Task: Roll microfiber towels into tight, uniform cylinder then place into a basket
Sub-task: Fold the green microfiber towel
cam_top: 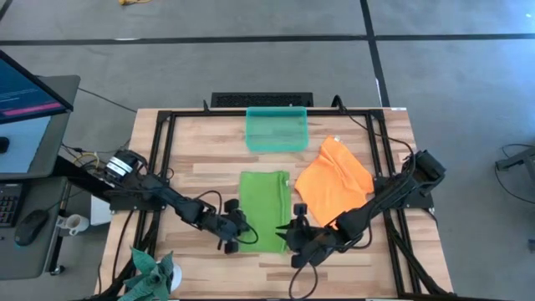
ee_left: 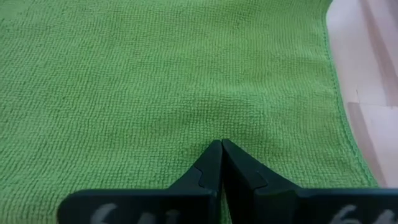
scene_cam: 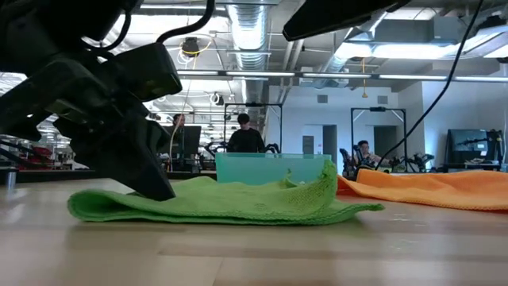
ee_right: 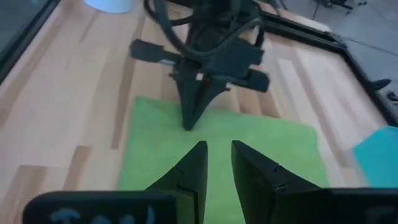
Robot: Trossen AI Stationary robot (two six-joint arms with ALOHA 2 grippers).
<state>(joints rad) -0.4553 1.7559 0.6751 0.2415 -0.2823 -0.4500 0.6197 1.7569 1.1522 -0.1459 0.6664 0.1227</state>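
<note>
Microfiber with a fine looped, nubby weave makes up the lime green towel [ee_left: 161, 74], which lies folded into a rough rectangle near the front middle of the table [cam_top: 201, 167]; from the low camera its layers sag in soft wrinkles and one corner stands up slightly. Just beside it, toward the right arm's side, the bright orange towel [cam_top: 334, 180] lies crumpled in a loose, uneven patch, apart from the green one by a narrow strip of wood. Behind both, at the table's far edge, sits the basket [cam_top: 277, 128], a low-walled rectangular bin of translucent teal plastic.

The left gripper [cam_top: 237, 231] rests on the green towel's near left corner, its dark wedge-shaped fingers [ee_left: 211, 168] pressed together with their tips down on the cloth. The right gripper [cam_top: 294, 237] is at the towel's near right corner, its fingers [ee_right: 193, 171] standing a little apart over the green cloth; they pinch no edge.

Pale butcher-block planks form the tabletop, framed by black metal rails. A dark green cloth lies over a white tub at the near left corner. Beyond lies grey floor and a monitor [cam_top: 25, 88]; the low view looks into an open workshop with ceiling ducts and a few people [scene_cam: 246, 135] far back.
</note>
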